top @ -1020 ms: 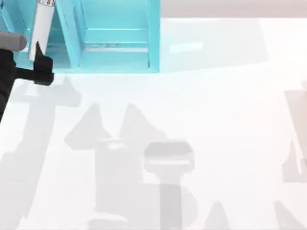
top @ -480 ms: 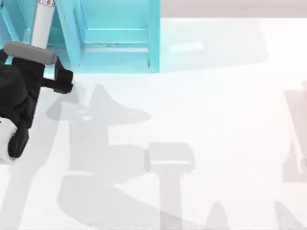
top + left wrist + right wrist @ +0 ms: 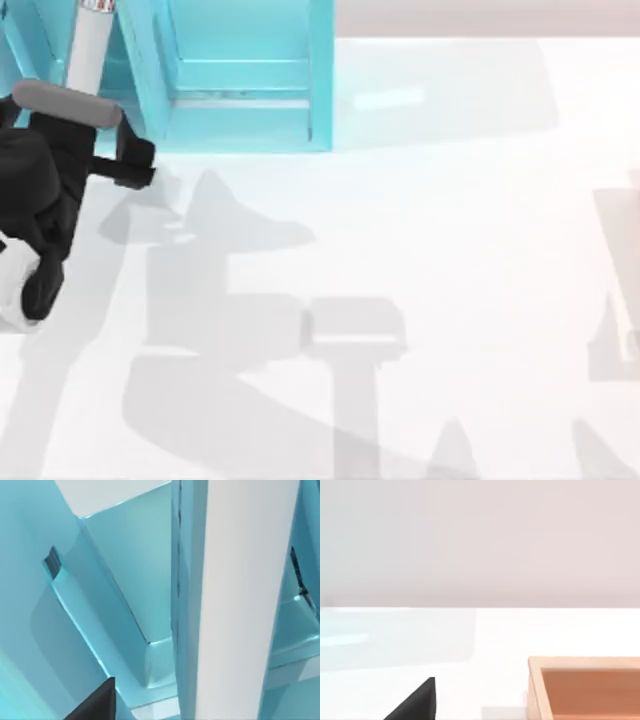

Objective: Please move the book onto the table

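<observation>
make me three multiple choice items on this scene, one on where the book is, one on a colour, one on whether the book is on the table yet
1. Where does the thick light-blue book with white page edges stand?
A. Upright in the cyan compartmented shelf, at the top view's left
B. Flat in the middle of the glossy white table
C. In the orange box

2. What colour is the small mark at the book's end?
A. Green
B. Red
C. Black

3. What is the book's state for the task?
A. Already lying on the table
B. Not yet out of the shelf, with the left gripper right in front of it
C. Carried over the table's right side

Answers: 1 A, the white page edge rises between cyan walls. 2 B, red shows at its far end. 3 B, the top view shows the black gripper at the shelf's front edge.
</observation>
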You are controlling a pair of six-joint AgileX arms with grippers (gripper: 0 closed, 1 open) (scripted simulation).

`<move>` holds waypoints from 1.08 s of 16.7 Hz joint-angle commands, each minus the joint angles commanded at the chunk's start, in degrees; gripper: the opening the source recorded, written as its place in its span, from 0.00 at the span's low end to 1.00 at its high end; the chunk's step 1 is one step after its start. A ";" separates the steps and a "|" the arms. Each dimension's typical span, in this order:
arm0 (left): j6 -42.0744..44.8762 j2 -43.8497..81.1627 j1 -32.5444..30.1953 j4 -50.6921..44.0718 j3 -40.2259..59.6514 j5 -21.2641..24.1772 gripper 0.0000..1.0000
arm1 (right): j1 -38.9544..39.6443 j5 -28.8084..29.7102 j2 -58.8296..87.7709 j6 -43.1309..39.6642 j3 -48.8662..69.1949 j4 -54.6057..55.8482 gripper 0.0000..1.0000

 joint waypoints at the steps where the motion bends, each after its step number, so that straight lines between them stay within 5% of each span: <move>1: 0.03 1.05 0.09 -0.72 1.84 0.16 1.00 | 0.00 0.00 0.00 0.00 0.00 0.00 1.00; 9: 0.13 12.00 1.41 -9.89 22.12 1.63 1.00 | 0.00 0.00 0.00 0.00 0.00 0.00 1.00; 15: 0.13 13.16 1.59 -11.05 24.32 1.83 1.00 | 0.00 0.00 0.00 0.00 0.00 0.00 1.00; 18: 0.13 13.16 1.59 -11.05 24.32 1.83 0.77 | 0.00 0.00 0.00 0.00 0.00 0.00 1.00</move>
